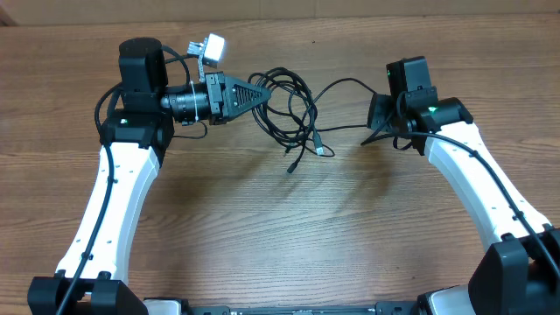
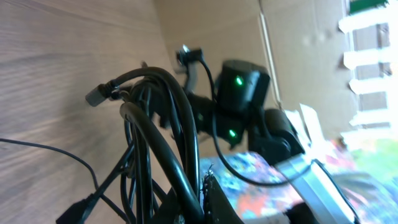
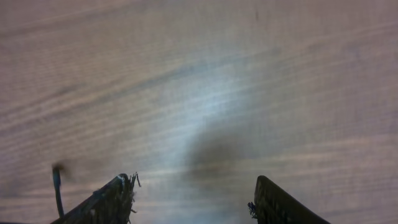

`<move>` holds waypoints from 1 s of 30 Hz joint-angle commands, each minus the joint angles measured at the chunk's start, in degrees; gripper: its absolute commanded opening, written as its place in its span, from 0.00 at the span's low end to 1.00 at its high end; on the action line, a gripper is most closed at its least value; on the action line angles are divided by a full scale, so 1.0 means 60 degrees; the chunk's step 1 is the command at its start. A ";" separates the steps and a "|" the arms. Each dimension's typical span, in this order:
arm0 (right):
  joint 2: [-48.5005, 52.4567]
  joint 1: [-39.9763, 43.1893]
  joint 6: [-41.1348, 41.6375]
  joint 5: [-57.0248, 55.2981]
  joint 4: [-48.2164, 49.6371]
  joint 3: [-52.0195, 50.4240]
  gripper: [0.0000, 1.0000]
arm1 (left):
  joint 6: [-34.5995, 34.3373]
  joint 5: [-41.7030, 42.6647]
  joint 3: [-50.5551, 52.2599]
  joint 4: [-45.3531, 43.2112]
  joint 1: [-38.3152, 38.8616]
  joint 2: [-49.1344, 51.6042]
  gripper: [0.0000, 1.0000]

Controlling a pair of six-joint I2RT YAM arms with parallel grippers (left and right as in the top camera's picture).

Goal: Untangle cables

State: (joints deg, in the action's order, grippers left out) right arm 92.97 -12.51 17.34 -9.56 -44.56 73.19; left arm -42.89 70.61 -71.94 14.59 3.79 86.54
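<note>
The cables (image 1: 287, 107) hang in a tangled black bundle above the wooden table at the back middle, with two small plugs (image 1: 322, 149) hanging toward the front. My left gripper (image 1: 264, 94) points right and is shut on the left edge of the bundle. In the left wrist view the looped cables (image 2: 155, 118) fill the space in front of the jaws (image 2: 208, 196). One strand (image 1: 350, 83) arcs right toward my right gripper (image 1: 378, 129). The right wrist view shows this gripper (image 3: 193, 199) open and empty over bare wood, with a thin piece of cable (image 3: 57, 186) at its left.
The wooden table (image 1: 289, 236) runs across the whole view. A cardboard wall (image 1: 350, 7) stands along the back edge. The right arm (image 2: 239, 106) shows in the left wrist view, beyond the bundle.
</note>
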 commanded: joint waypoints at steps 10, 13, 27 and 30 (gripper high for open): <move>0.0062 0.0222 0.2896 -0.0193 -0.1851 0.0171 0.63 | 0.1370 -0.1290 -0.0226 0.0073 -0.0004 -0.0069 0.04; 0.0062 0.0244 0.2903 -0.0051 -0.2280 0.0171 0.70 | 0.1392 -0.2011 -0.0226 0.0146 -0.0004 -0.0069 0.04; -0.0047 0.0652 -0.0645 0.5402 0.0532 0.0390 0.80 | 0.4630 -0.1770 -0.0226 0.1282 0.0430 -0.0069 0.04; -0.0109 0.0652 -0.1963 0.6313 0.0696 0.0433 0.80 | 0.5322 -0.1759 -0.0226 0.1315 0.0510 -0.0069 0.04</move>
State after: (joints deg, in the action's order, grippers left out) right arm 92.97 -8.86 17.12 17.74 -40.91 73.71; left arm -18.85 58.06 -71.96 22.55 6.07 86.54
